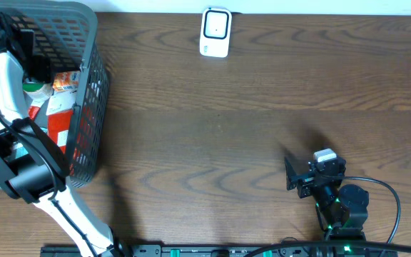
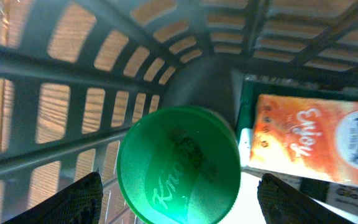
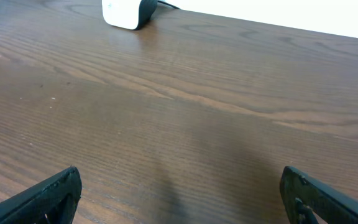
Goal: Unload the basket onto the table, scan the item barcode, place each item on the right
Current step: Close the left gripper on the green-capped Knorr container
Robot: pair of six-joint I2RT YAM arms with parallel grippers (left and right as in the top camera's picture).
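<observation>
The left gripper, jaws spread over the round green plastic lid, may snag the crowding orange carton.

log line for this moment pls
left pincer: open over green lid in basket | right pincer: open above table | scanner: untouched

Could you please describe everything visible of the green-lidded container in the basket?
The green-lidded container sits in a corner of the grey plastic basket, seen lid-on from above. Its round green cap bears raised script lettering; the white body is partly visible. An orange packet lies close beside it. The open left gripper hovers above it.
</observation>
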